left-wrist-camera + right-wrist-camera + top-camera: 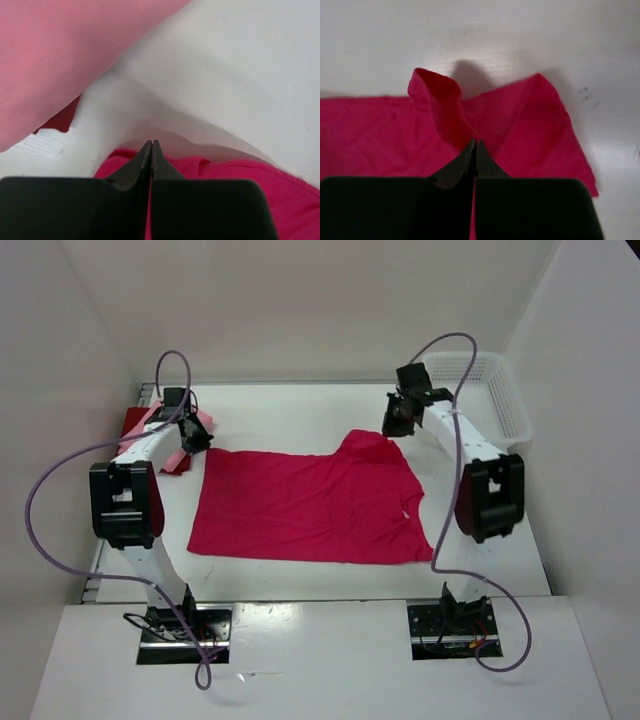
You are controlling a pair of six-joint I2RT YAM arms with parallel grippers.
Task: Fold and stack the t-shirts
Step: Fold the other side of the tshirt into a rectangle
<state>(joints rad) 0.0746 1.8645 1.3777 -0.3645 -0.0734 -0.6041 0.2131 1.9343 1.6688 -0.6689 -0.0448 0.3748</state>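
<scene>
The magenta-pink t-shirt lies spread flat in the middle of the white table. My left gripper is shut at the shirt's far left corner, with magenta cloth under its fingers. My right gripper is shut above the far right part near a sleeve, where the cloth is wrinkled below its tips. The light pink shirt and the dark red shirt lie together at the far left.
A white mesh basket stands at the far right corner. White walls close in the table at the back and both sides. Bare table lies behind the magenta shirt.
</scene>
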